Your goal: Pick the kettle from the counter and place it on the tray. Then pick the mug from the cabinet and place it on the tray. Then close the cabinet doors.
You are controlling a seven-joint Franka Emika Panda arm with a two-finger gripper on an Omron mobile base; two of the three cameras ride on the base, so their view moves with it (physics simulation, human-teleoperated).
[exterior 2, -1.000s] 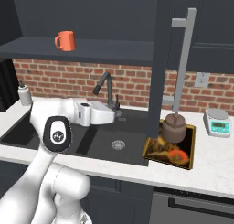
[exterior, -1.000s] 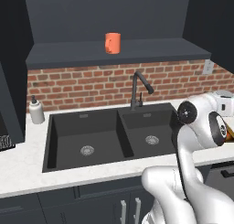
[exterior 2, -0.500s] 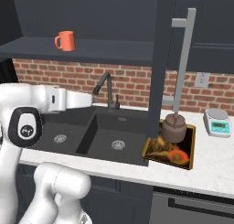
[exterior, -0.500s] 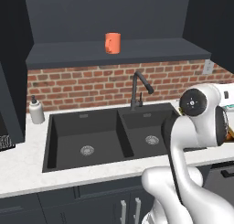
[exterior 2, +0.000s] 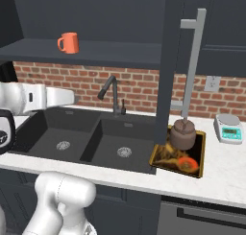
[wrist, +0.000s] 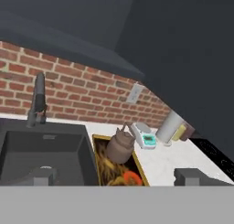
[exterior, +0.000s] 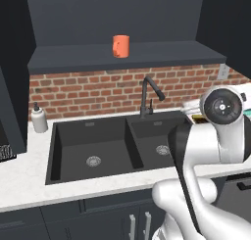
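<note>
Big dark cabinet [exterior 2: 110,18] up on the wall, doors wide open, so plenty of room to bump. Right cabinet door [exterior 2: 170,61] hanging out over the worktop [exterior 2: 226,169], long silver bar handle [exterior 2: 192,66] sticking down just above the kettle [exterior 2: 183,135]. Could get hit by the swinging arm on the way up to the shelf, and a knocked door might swing into the kettle. Black sink [exterior: 105,148] below the shelf, so a dropped mug would fall right in, maybe break or roll. Golden-brown tray [exterior 2: 198,152] beside the sink, already holding the kettle, not much bare space left. Mug set down too close might tip the kettle or land on the golden rim and wobble off. White kitchen scale [exterior 2: 227,128] near the tray, easy to nudge. Small orange mug [exterior: 120,46] sitting alone on the cabinet shelf, upright, handle to one side. Hand [wrist: 116,176] empty, fingers spread far apart, well away from the mug. Poor reach could push the mug deeper or knock it over the shelf edge.
</note>
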